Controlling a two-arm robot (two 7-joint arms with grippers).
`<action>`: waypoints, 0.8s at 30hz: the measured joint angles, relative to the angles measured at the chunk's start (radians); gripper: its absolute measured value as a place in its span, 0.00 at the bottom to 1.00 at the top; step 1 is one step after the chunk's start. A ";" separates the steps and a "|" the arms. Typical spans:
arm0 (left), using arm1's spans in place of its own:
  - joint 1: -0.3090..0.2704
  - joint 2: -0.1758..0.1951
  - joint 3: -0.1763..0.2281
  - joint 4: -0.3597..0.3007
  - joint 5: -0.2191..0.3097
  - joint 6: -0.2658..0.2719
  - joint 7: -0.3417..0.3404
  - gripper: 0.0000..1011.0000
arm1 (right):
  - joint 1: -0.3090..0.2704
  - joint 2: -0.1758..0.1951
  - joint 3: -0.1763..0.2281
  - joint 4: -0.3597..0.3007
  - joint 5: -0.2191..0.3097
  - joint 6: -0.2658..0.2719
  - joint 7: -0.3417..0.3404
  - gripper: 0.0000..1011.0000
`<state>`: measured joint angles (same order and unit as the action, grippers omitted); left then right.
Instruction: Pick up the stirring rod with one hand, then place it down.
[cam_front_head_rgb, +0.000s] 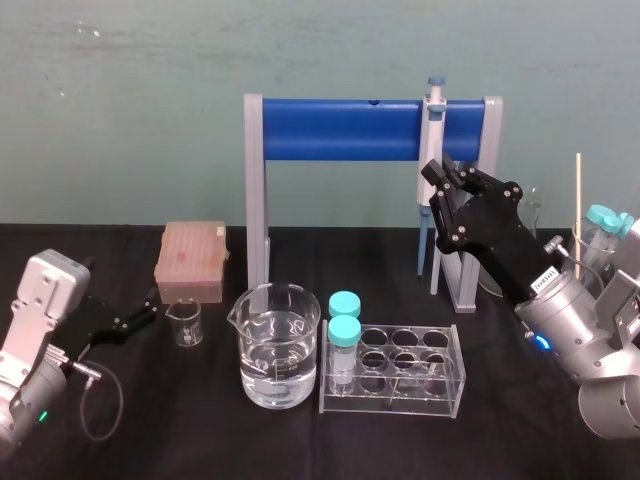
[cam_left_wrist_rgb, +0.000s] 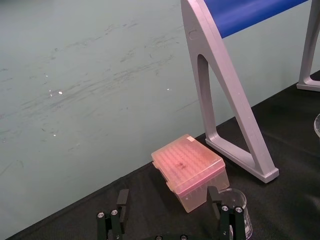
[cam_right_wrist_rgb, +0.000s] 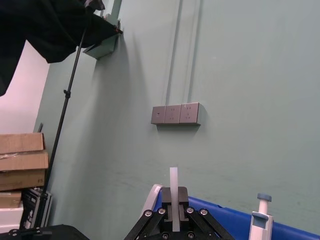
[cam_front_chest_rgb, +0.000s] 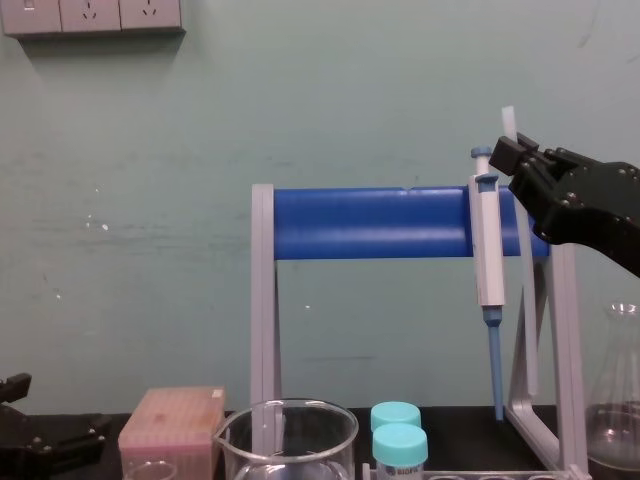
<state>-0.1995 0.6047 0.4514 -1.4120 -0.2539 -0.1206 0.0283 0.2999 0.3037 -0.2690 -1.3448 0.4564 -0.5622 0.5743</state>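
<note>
The right gripper (cam_front_chest_rgb: 516, 157) is holding the rod (cam_front_chest_rgb: 526, 300) upright in closed jaws beside the pipette (cam_front_chest_rgb: 488, 250); the left gripper (cam_front_head_rgb: 148, 306) is idling, jaws open, low over the bench (cam_front_head_rgb: 520, 445).

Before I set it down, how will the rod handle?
Probably stiff: the rod stands straight above and below the right gripper, shut on it. Thin and smooth-looking, it may slip in the grip and will likely roll on the flat black table. Left gripper idles by the pink box.
</note>
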 joint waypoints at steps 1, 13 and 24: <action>0.000 0.000 0.000 0.000 0.000 0.000 0.000 0.99 | 0.000 0.000 0.000 0.000 0.000 0.000 0.000 0.07; 0.000 0.000 0.000 0.000 0.000 0.000 0.000 0.99 | 0.000 0.000 0.000 0.000 0.000 0.000 0.000 0.07; 0.000 0.000 0.000 0.000 0.000 0.000 0.000 0.99 | 0.000 0.000 0.000 0.000 0.000 0.000 0.000 0.07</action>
<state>-0.1995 0.6047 0.4514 -1.4120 -0.2539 -0.1205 0.0282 0.2999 0.3037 -0.2690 -1.3448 0.4563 -0.5622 0.5742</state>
